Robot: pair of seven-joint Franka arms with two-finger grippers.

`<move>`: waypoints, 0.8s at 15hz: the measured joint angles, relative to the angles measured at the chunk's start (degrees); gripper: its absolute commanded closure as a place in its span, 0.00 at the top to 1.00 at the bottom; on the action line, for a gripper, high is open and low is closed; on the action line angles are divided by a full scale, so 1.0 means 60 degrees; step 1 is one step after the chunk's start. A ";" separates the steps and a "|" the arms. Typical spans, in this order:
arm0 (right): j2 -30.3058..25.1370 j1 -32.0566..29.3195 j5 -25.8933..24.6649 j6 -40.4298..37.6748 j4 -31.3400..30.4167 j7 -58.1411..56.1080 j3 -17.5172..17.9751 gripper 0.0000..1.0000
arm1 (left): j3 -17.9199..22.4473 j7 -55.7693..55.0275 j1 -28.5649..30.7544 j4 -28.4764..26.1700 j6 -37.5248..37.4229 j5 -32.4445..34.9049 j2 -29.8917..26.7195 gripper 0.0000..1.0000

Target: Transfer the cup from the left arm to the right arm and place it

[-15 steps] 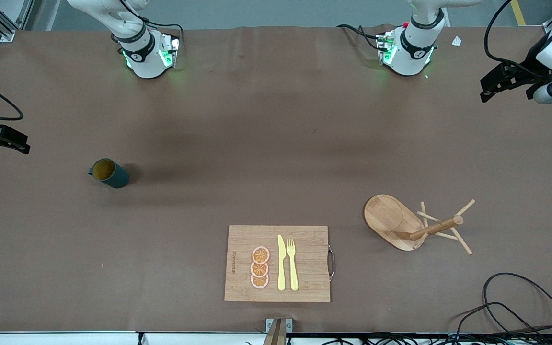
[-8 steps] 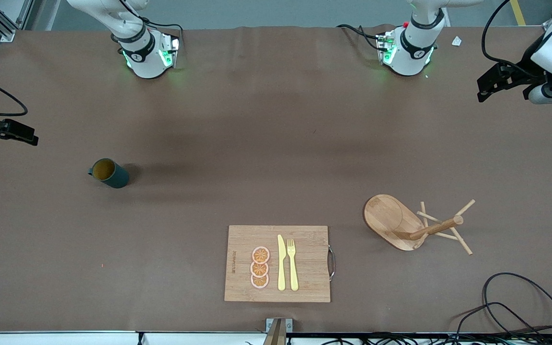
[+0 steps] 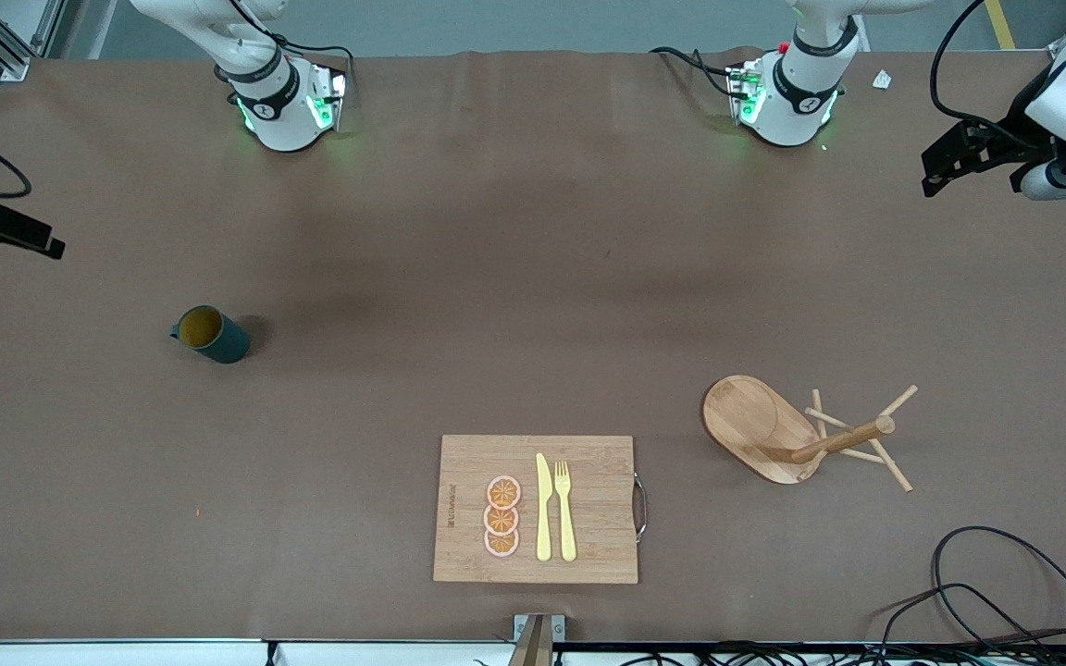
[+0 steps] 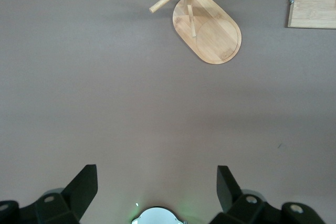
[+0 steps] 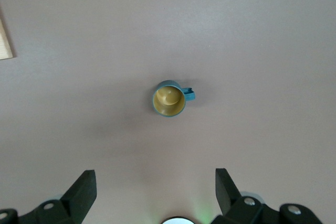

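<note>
The cup [image 3: 211, 334] is dark teal with a tan-yellow inside and stands upright on the brown table toward the right arm's end; its small handle shows on the cup [image 5: 169, 98] in the right wrist view. My right gripper [image 3: 6, 233] hangs high in the air at that end of the table, apart from the cup. In its wrist view the right gripper [image 5: 155, 178] is open and empty. My left gripper [image 3: 975, 178] hovers over the left arm's end of the table. In its own view the left gripper [image 4: 157, 176] is open, with only bare table between its fingers.
A wooden mug tree [image 3: 797, 433] with an oval base stands toward the left arm's end, and also shows as the mug tree [image 4: 206, 22] in the left wrist view. A cutting board [image 3: 536, 509] near the front edge carries orange slices, a yellow knife and a fork. Black cables [image 3: 996, 592] lie at the front corner.
The right gripper has drifted toward the robots' side of the table, away from the cup. The left gripper shifted slightly, then held still. The cup has not moved.
</note>
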 measured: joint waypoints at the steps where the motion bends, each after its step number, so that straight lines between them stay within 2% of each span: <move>1: -0.0233 0.0001 -0.0011 -0.0004 -0.0136 -0.0002 0.0016 1.00 | 0.0000 0.0000 0.0000 0.0002 0.0000 0.0000 0.0000 1.00; 5: -0.0808 0.0053 -0.0127 0.0019 -0.0609 -0.0027 0.0124 1.00 | 0.0001 0.0000 0.0001 0.0017 0.0000 0.0000 0.0000 1.00; 12: -0.0961 0.0055 -0.0178 0.0022 -0.0675 -0.0367 0.0115 1.00 | -0.0004 0.0000 -0.0008 0.0022 0.0000 0.0000 0.0008 1.00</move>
